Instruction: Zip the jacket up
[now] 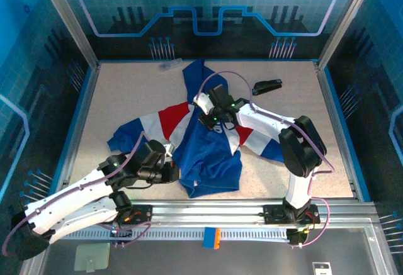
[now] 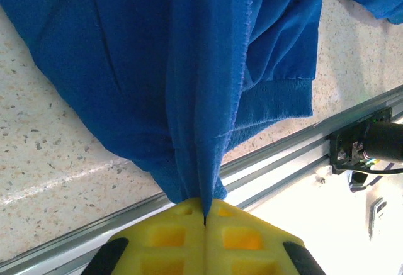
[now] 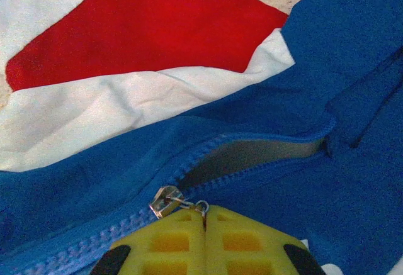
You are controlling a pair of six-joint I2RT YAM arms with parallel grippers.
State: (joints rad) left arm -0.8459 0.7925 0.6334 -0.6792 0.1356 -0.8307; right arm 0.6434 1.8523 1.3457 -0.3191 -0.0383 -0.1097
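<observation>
1. The jacket point(image 1: 208, 155) lay crumpled mid-table point(image 1: 126, 99), hood far, hem near.
2. Your left gripper point(image 2: 205, 215) was pinching the hem fabric by the near edge.
3. Your right gripper point(image 3: 204, 215) was pressed together on the zipper pull point(image 3: 201, 207), just beside the slider point(image 3: 165, 201).
4. Step, prob.: zipping was underway, w/ the teeth past the slider gaping. Next you needed to draw the pull far-ward along the track, w/ the left keeping the hem taut.

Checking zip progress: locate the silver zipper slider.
Right wrist view, lower centre: silver metal zipper slider on the blue fabric jacket, its pull in the right gripper's shut jaws.
</observation>
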